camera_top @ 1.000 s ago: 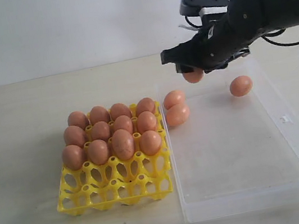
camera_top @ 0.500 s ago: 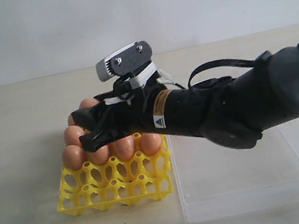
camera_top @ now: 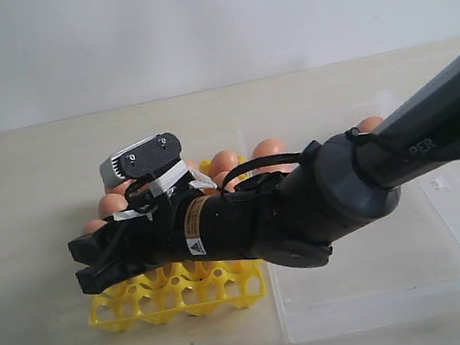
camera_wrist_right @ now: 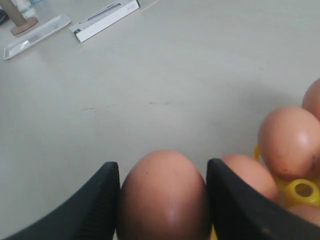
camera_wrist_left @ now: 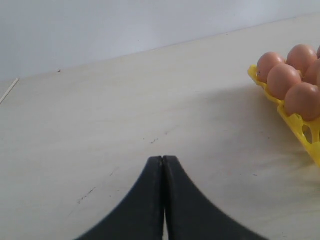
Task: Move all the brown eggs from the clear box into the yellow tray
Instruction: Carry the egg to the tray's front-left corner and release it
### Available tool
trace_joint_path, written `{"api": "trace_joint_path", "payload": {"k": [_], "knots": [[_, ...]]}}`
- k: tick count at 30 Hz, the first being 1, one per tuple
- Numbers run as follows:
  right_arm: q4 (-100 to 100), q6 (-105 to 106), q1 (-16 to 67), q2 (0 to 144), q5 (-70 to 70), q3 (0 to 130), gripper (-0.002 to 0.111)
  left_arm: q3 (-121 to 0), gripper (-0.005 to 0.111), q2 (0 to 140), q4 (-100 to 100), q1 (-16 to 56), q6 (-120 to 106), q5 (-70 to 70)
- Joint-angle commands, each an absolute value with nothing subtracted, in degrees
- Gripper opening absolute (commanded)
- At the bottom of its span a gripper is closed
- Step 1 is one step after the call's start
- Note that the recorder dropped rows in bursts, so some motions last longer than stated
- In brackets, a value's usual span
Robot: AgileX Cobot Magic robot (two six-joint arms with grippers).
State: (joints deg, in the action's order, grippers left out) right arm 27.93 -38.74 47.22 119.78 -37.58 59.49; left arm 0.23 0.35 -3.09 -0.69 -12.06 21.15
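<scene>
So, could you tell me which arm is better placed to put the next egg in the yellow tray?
Right. The right gripper is shut on a brown egg above the front-left cups of the yellow tray. The left gripper is shut, empty, and beside the tray over bare table.

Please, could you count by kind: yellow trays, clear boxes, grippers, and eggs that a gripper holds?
yellow tray: 1
clear box: 1
grippers: 2 (left gripper, right gripper)
held egg: 1
Total: 5

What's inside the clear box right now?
Three brown eggs show at least in part at the clear box's far end; the right arm hides anything else there.
</scene>
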Motion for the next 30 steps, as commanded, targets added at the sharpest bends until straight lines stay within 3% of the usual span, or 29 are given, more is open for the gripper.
{"api": "trace_joint_path", "payload": {"k": [1,13,16,21,30], "knots": [[28.8,-40.2,47.4,120.8,-38.7,61.2,0.000,0.0,0.000,0.0,-3.5,-0.8,-11.8,20.6],[32.3,-45.8,47.4,123.2,-38.9,63.3,0.004,0.0,0.000,0.0,-3.5,-0.8,-11.8,20.6],[33.6,-46.6,47.4,123.4,-39.2,63.3,0.013,0.0,0.000,0.0,-3.5,-0.8,-11.8,20.6],[31.8,-46.7,47.4,123.4,-39.2,63.3,0.053,0.0,0.000,0.0,-3.5,-0.8,-11.8,20.6],[31.9,-51.7,47.2,117.8,-38.0,63.3,0.057,0.0,0.000,0.0,-3.5,-0.8,-11.8,20.6]]}}
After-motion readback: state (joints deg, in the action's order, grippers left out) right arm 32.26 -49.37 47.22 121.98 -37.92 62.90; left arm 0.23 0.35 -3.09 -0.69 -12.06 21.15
